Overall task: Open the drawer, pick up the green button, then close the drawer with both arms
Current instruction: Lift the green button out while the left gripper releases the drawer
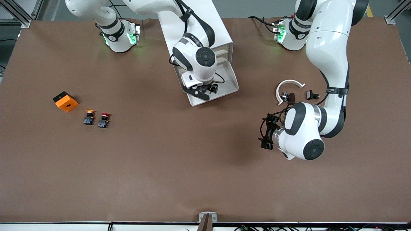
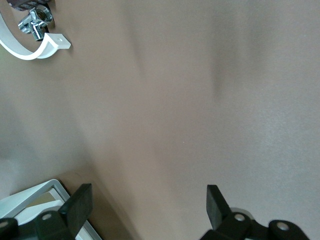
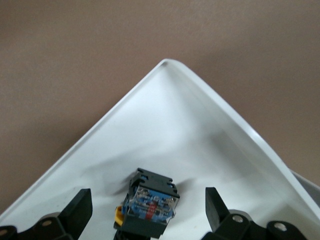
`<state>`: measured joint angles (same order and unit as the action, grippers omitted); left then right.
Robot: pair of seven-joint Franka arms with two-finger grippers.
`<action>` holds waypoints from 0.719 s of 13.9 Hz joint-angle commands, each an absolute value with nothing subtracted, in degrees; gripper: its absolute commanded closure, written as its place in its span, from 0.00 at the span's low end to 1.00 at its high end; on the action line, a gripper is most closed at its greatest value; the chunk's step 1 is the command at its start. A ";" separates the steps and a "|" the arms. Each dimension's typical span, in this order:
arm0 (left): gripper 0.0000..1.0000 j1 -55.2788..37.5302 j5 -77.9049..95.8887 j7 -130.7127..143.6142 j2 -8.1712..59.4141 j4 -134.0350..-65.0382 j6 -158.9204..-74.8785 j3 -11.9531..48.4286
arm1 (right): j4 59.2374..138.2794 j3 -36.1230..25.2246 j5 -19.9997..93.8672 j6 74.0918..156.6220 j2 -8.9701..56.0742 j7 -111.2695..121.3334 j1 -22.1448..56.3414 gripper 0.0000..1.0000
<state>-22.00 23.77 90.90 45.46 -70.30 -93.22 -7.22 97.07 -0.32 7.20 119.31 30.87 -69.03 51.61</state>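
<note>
The white drawer (image 1: pixel 231 84) stands pulled out of its white cabinet (image 1: pixel 196 29) at the middle of the table. My right gripper (image 1: pixel 205 91) hangs over the drawer, open. In the right wrist view a small dark blue-black button body (image 3: pixel 150 205) lies on the drawer floor (image 3: pixel 165 130) between my open fingers (image 3: pixel 80 207). Its cap is hidden; only a yellow bit shows at its side, and no green cap is in view. My left gripper (image 1: pixel 266 134) is open and empty over bare table toward the left arm's end, as the left wrist view (image 2: pixel 150 205) also shows.
An orange block (image 1: pixel 65 101), a yellow-capped button (image 1: pixel 89 116) and a red-capped button (image 1: pixel 104 120) sit toward the right arm's end. A white curved bracket (image 1: pixel 287 86) and small dark parts (image 1: pixel 312 95) lie by the left arm. A drawer corner (image 2: pixel 30 200) shows in the left wrist view.
</note>
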 commanded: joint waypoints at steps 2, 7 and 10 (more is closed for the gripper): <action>0.00 -22.15 22.76 88.95 41.84 -70.49 -93.17 -8.09 | 97.56 -0.53 10.19 119.71 30.50 -66.97 52.03 0.00; 0.00 -22.59 16.62 85.53 40.08 -70.75 -93.08 -7.82 | 97.56 -0.53 10.20 119.71 30.50 -66.88 52.12 0.25; 0.00 -22.41 16.08 82.19 39.73 -70.84 -92.99 -7.74 | 97.47 -0.53 11.77 119.79 30.93 -66.88 52.21 0.67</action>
